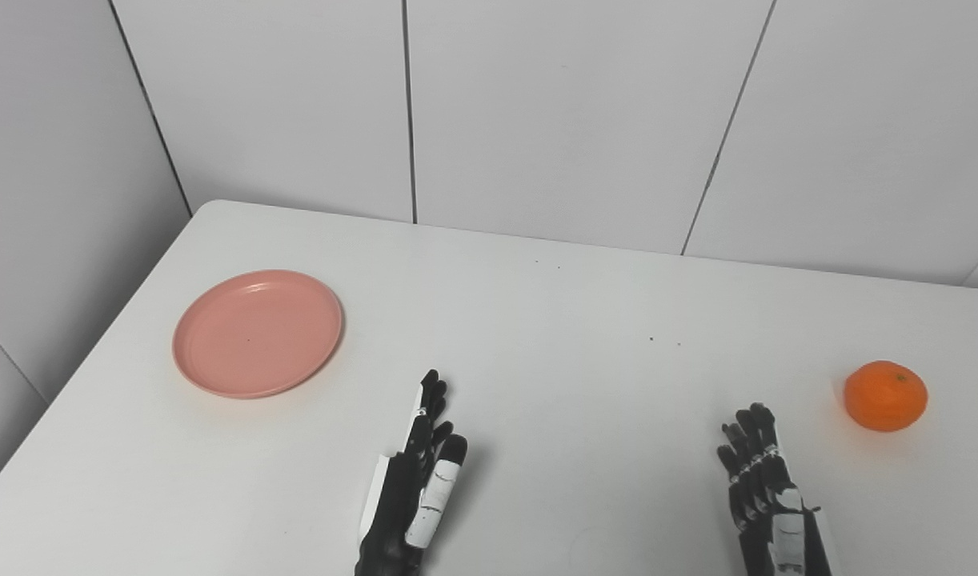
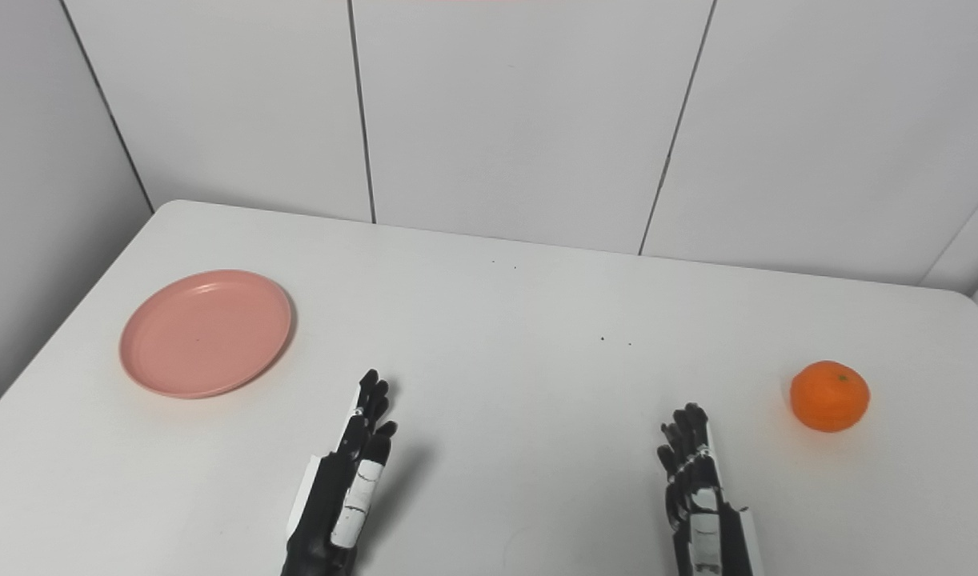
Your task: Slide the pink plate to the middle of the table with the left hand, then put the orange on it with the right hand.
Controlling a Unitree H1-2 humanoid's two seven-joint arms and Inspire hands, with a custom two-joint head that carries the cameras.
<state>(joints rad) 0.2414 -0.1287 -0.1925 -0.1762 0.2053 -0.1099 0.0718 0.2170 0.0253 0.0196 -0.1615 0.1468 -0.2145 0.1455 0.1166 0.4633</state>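
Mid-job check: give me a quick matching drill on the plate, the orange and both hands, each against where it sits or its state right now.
Things:
1. pink plate
2. orange
3. left hand
4. right hand

Places or states:
A. far right of the table, untouched
B. open, near edge, to the left of the orange
C. left part of the table, empty
D. open, near edge, to the right of the plate

Pairs: 1-C, 2-A, 3-D, 4-B
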